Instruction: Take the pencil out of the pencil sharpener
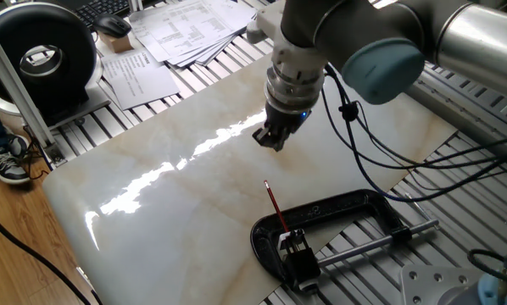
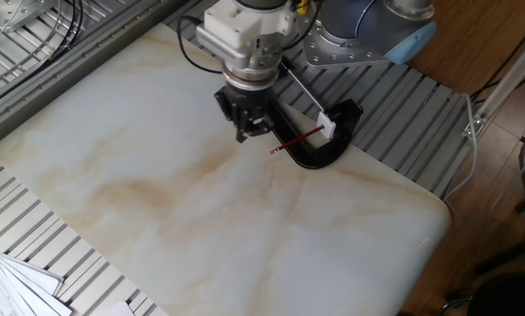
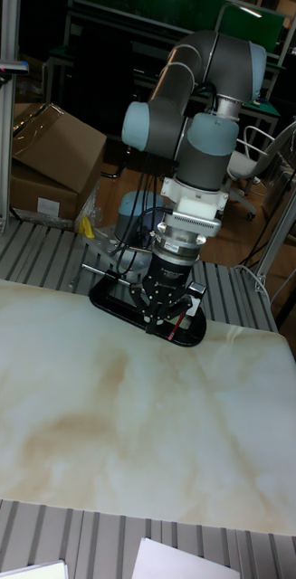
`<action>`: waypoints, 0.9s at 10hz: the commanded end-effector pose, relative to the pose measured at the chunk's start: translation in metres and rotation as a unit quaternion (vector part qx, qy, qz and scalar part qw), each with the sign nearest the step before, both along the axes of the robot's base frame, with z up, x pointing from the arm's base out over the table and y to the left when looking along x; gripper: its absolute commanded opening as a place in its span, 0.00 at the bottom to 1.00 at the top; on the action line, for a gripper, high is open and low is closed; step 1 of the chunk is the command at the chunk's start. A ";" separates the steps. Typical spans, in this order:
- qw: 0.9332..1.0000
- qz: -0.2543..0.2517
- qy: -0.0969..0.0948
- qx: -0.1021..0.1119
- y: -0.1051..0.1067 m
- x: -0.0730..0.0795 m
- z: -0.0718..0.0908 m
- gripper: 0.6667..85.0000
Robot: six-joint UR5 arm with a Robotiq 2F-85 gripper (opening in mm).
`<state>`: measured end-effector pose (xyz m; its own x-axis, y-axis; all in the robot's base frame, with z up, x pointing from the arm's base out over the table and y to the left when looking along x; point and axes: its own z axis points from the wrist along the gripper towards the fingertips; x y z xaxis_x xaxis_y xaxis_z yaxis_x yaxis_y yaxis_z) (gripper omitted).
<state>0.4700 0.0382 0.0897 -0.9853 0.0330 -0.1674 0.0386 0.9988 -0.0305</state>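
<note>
Showing one gripper (image 1: 270,140), one pencil (image 1: 275,207), one pencil sharpener (image 1: 297,249), one clamp (image 1: 347,206) and one marble slab (image 1: 152,195). Hanging above the slab beside the pencil's free end, touching nothing, fingers (image 2: 243,120) close together with no clear gap; cannot tell whether fully closed. Seated in the sharpener, angled up and away from the clamp. From the other fixed view: gripper (image 2: 248,132), red pencil (image 2: 296,140), sharpener's pale face (image 2: 325,125). From the tall view: most of the pencil (image 3: 179,323) in view beside the gripper.
</note>
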 end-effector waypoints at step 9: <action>1.000 -0.006 0.015 0.011 -0.060 0.033 -0.013 0.01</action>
